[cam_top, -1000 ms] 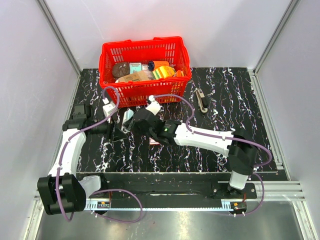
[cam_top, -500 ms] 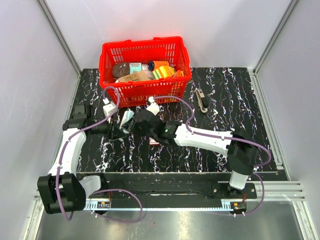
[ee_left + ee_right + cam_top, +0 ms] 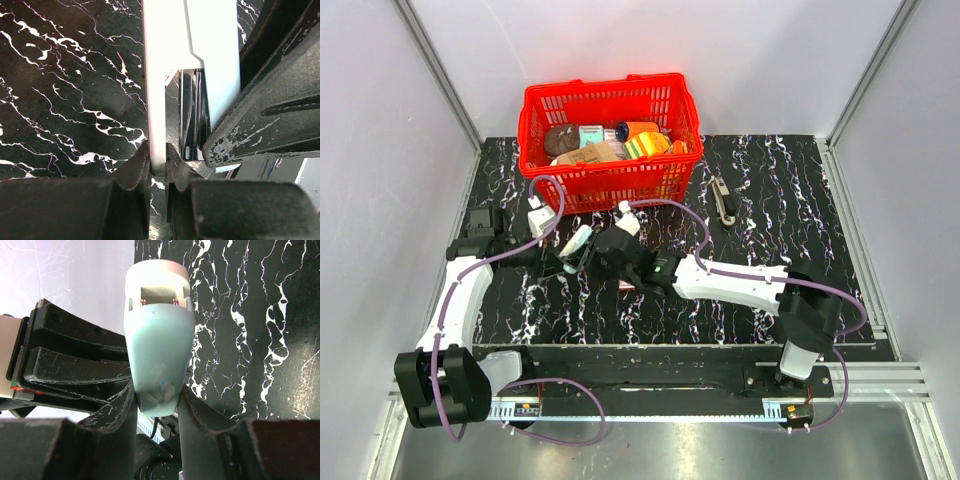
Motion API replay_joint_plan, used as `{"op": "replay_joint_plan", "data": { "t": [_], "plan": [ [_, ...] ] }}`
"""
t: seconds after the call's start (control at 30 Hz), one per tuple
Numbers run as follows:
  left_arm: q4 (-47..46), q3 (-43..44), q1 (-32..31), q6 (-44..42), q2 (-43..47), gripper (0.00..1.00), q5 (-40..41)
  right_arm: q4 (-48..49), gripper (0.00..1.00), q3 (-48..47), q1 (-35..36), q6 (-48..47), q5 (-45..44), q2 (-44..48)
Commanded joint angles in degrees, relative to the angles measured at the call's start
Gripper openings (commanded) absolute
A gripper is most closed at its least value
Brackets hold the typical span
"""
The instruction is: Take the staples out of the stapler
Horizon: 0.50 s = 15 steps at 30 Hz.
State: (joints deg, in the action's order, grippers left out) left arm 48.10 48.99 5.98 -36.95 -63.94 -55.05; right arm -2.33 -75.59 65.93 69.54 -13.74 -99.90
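Seen from above, the stapler (image 3: 159, 355) lies between the two grippers, just in front of the red basket (image 3: 610, 185) and left of the middle of the black, white-veined desk (image 3: 770, 290). We cannot tell whether it touches the desk.

Right wrist view: the right gripper (image 3: 156, 399) pinches the stapler's pale blue-green body near its narrow end, one finger on each flank. The white-capped end points toward the camera.

Left wrist view: the left gripper (image 3: 158, 158) is pressed together on a thin white plate of the stapler, seen edge-on. Between this plate and a broader white part we see a dark metal channel.

Also from above, we note assorted packets in the basket. A slim dark and tan object (image 3: 723, 200) lies alone on the desk, right of the basket and well apart from both arms.
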Motion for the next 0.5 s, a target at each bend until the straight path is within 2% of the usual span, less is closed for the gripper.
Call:
{"op": "replay_joint_plan", "data": {
  "t": [0.0, 0.47],
  "plan": [
    [-5.02, -0.65, 0.44, -3.22, 1.98, 0.0, 4.85, 0.39, 0.0, 2.02, -0.63, -1.33, 2.31, 3.66],
    [-9.77, 0.05, 0.44, -5.23, -0.66, 0.0, 11.8, -0.92, 0.0, 7.39, -1.51, -8.09, 6.61, 7.7]
  ]
}}
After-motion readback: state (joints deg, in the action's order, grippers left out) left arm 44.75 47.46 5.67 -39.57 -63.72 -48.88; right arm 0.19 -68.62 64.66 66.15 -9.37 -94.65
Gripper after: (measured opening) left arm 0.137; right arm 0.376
